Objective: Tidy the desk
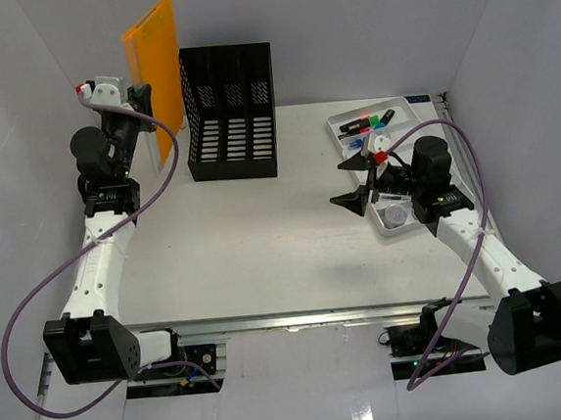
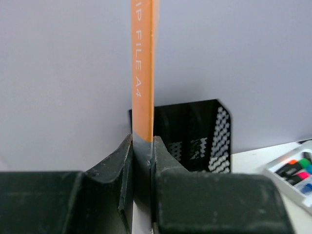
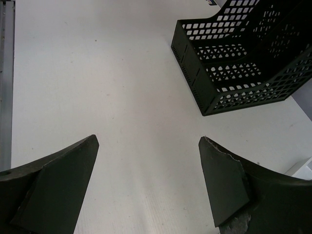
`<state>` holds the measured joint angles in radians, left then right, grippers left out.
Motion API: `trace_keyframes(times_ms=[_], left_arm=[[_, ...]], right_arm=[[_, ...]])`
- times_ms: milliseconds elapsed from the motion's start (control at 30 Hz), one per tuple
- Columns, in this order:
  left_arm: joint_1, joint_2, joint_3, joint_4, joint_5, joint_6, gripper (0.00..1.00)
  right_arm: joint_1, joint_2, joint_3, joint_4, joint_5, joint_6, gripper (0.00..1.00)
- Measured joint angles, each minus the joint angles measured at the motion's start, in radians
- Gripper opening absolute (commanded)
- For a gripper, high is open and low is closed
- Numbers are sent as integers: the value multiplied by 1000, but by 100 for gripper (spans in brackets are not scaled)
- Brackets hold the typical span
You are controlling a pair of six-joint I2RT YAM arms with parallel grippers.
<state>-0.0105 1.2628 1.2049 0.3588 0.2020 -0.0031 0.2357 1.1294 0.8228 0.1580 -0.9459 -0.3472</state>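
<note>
Desk [image 1: 265, 260]: white top between white walls, with a metal rail [image 1: 300, 316] along the near edge.
Left gripper [image 1: 139, 97]: raised at far left, fingers clamped on the orange file [image 1: 156, 73].
File: upright, seen edge-on from the left wrist, held off the desk just left of the rack [image 1: 230, 111]; contact with the rack cannot be told.
Rack: black, perforated, slotted, standing on the desk at far centre-left.
Right gripper [image 1: 352, 182]: fingers wide apart and holding nothing, over the right side just beside the tray [image 1: 402, 111].
Tray: white, far right, with coloured markers [image 1: 371, 120] in its far compartment.
</note>
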Motion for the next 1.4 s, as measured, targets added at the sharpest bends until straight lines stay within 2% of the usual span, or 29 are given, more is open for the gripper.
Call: trace_keyframes(times_ms=[133, 333, 800, 1100, 1400], left_arm=[[-2, 25, 0, 105, 99, -58, 0], [-2, 114, 1, 245, 152, -102, 0], [-2, 316, 41, 338, 154, -118, 0], [-2, 482, 152, 439, 147, -137, 0], [-2, 615, 171, 582, 141, -189, 0]], right_arm=[[-3, -4, -2, 2, -2, 4, 90], [-17, -13, -4, 10, -9, 7, 90], [-34, -15, -16, 26, -16, 11, 90], [-46, 18, -17, 27, -17, 10, 90], [-64, 43, -17, 25, -17, 3, 90]])
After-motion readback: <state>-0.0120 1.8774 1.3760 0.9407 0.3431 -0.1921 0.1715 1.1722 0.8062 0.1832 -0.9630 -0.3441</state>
